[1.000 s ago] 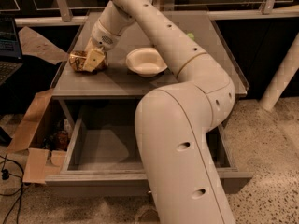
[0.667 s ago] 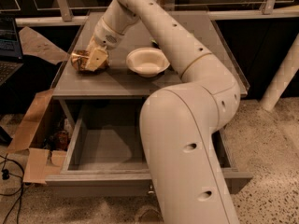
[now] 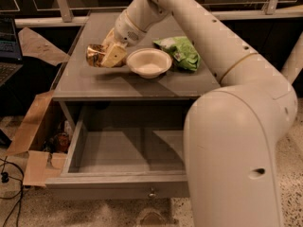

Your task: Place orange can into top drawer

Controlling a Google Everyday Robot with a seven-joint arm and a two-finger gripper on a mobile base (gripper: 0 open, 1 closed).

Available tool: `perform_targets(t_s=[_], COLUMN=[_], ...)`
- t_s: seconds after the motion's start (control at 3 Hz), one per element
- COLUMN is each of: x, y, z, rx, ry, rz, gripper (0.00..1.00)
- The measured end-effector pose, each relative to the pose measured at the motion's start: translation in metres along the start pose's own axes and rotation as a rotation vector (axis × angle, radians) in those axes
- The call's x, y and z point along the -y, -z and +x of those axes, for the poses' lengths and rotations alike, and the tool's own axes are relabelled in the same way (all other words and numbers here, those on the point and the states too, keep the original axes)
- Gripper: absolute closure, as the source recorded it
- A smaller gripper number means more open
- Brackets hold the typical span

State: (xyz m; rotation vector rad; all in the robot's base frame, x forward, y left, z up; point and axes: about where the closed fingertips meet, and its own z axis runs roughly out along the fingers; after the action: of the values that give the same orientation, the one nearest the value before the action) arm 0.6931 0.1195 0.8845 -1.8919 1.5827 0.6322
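Note:
The orange can (image 3: 95, 55) is a shiny gold-orange can held sideways just above the left part of the grey tabletop (image 3: 94, 86). My gripper (image 3: 108, 56) is shut on it, with a cream finger (image 3: 113, 56) across its right side. The top drawer (image 3: 120, 151) stands pulled open below the tabletop, its grey inside bare, with a small round knob (image 3: 152, 193) on its front panel. The can is above the tabletop, behind the drawer opening.
A cream round bowl (image 3: 148, 62) sits right of the can, and a green snack bag (image 3: 181, 52) lies behind it. My big white arm (image 3: 232, 141) covers the right side of the drawer. A cardboard box (image 3: 35, 141) and cables (image 3: 9, 193) lie on the floor at left.
My arm has moved aside, so the snack bag now shows. The gripper still holds the can, now nearer the bowl.

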Motion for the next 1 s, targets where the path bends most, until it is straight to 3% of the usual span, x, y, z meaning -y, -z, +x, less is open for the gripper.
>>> perform_targets(t_s=[0.67, 1.0], x=[-0.055, -0.084], y=[0.071, 0.046], z=[-0.012, 0.011], rx=[0.127, 0.175], ry=[-0.008, -0.078], rz=[0.217, 0.295], gripper=[1.00, 1.00])
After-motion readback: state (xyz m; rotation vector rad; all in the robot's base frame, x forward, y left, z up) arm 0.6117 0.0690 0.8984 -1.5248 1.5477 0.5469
